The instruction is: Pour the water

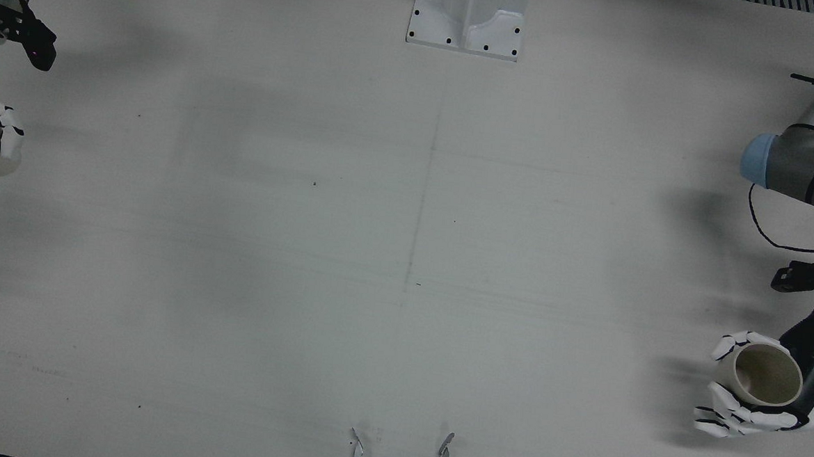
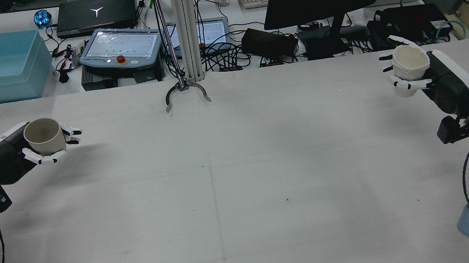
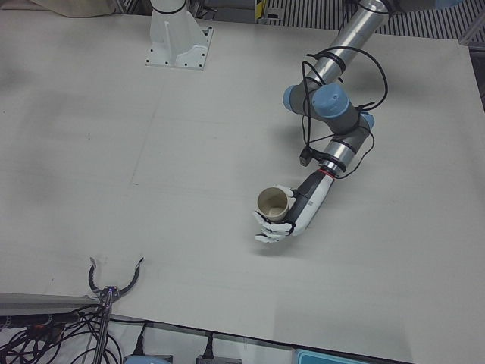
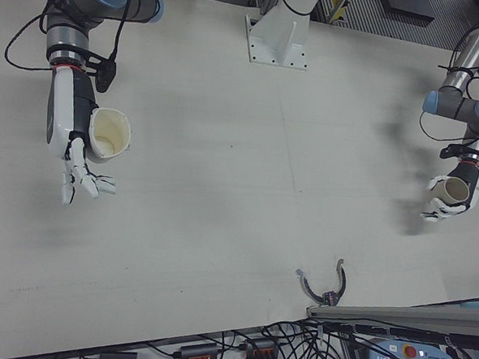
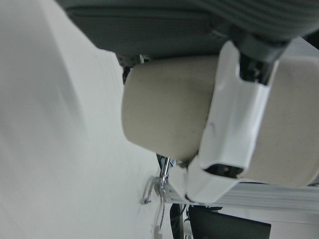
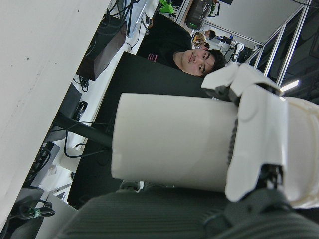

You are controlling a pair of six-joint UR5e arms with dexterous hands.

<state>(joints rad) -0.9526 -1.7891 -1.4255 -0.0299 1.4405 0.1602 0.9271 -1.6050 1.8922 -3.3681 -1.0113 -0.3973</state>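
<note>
Cups: two of them, one in each hand, both already off the table (image 2: pixel 240 183) and held up in the air.
Tan cup (image 2: pixel 44 135): sits in the left hand (image 2: pixel 42 147) out near the left edge, toward the operators' side. Mouth faces up, only slightly tilted, fingers curled round the wall.
White cup (image 2: pixel 408 64): in the right hand (image 2: pixel 418 77) over by the right edge, also toward the far side. Mouth is up here too.
Left hand grip: wrapped around the cup body, so it's closed on the cup, not loose.
Right hand grip: same deal, fingers around the side wall with the rim left free.
Spacing: the two cups are well apart, the whole width of the table between them.
Water: honestly can't tell which cup has any, the insides look plain from above.
How they'll handle: my guess is light and thin-walled, maybe paper or plastic, so squeezing hard could dent the wall. Smooth sides, could slip when tipped.
Where to hold: mid-body like now seems right, keeps the rim clear for pouring.
Risk: bringing them together and lining up rims before tipping looks like the fiddly bit.
</note>
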